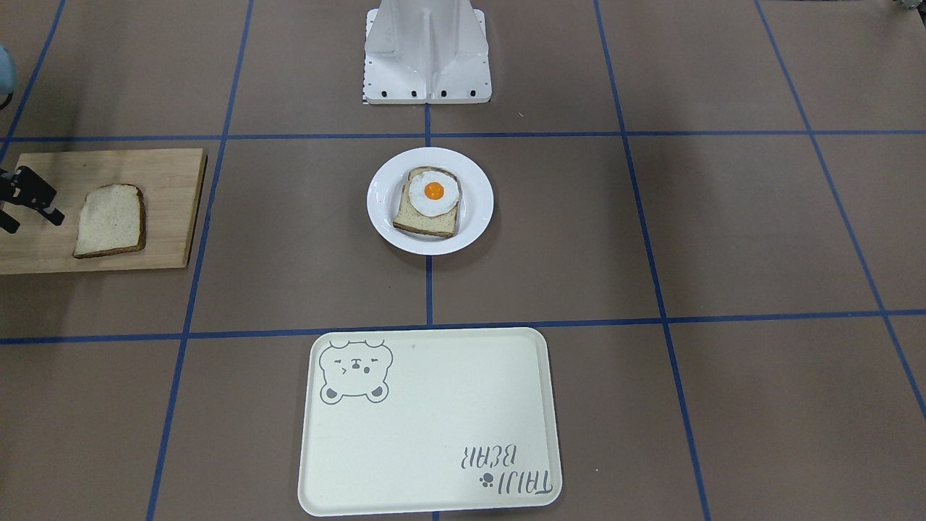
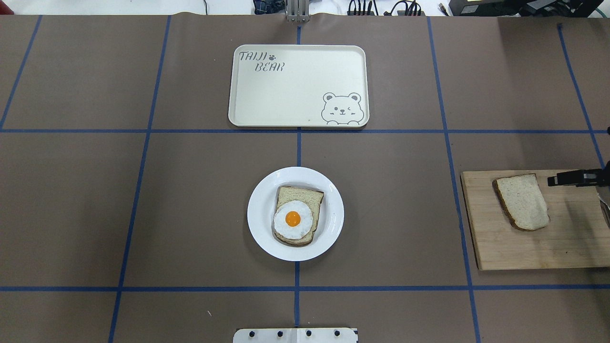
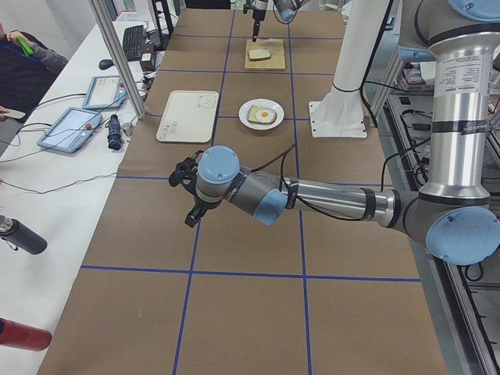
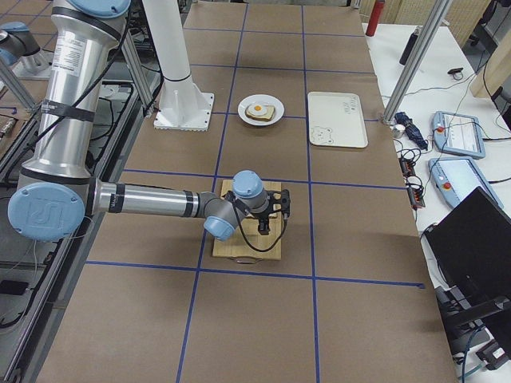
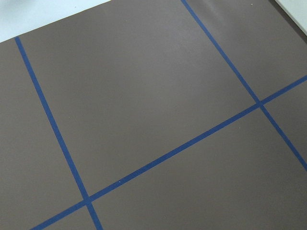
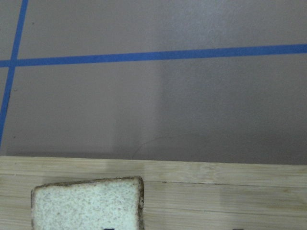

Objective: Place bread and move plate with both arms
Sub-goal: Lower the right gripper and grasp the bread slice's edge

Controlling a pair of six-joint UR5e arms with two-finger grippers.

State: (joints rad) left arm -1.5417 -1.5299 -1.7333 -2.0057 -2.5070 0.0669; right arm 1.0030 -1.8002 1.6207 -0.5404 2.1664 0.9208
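Observation:
The bread lies flat on a wooden cutting board at the robot's right end of the table; it also shows in the overhead view and at the bottom of the right wrist view. My right gripper hovers over the board just beside the bread, open and empty. The white plate sits mid-table and carries a bread slice topped with a fried egg. My left gripper hangs over bare table far from the plate; it is open.
A cream rectangular tray with a bear drawing lies beyond the plate, away from the robot. The white robot base stands behind the plate. Blue tape lines cross the brown table. Tablets and bottles lie on a side table.

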